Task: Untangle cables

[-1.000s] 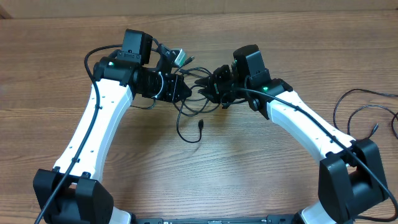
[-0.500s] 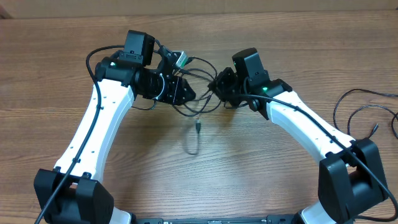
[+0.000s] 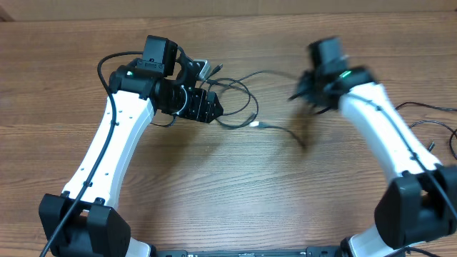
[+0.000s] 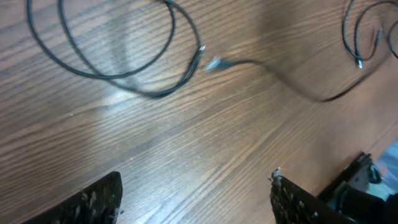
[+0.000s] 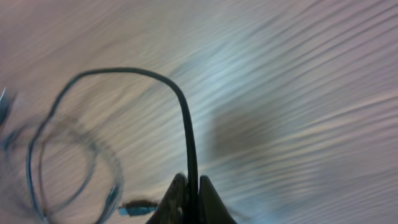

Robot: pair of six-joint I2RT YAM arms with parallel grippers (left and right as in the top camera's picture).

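Jaws first: my right gripper (image 5: pixel 189 202) is clenched on a thin black cable (image 5: pixel 186 124), which rises from between the fingertips and arcs over toward the left of the wrist view. My left gripper (image 4: pixel 196 196) is released. Its fingers (image 4: pixel 99 196) are spread wide at the bottom of the view, with only bare wood between them.

Past the left fingers, in the upper left of that view, two black loops (image 4: pixel 124 74) lie flat, one overlapping the other. Just right of them sits a small pale plug (image 4: pixel 212 63). From it a blurred strand trails off to the right.

From overhead, the loops (image 3: pixel 239 100) lie at upper centre, just right of my left gripper (image 3: pixel 207 107). The plug (image 3: pixel 255 125) is below them, and the strand runs from it toward the right gripper (image 3: pixel 303 96), which is smeared with motion at the upper right. More thin cables (image 3: pixel 414 128) curl at the right edge, well apart from the rest.

The table (image 3: pixel 214 193) is brown wood grain with a soft glare in both wrist views, and a paler strip runs along the top edge overhead.

Half a second ago my right gripper was at centre, close to the left one, with a cable end lying below them. Now it has swung out to the upper right and drawn that cable sideways. My left arm has barely shifted.
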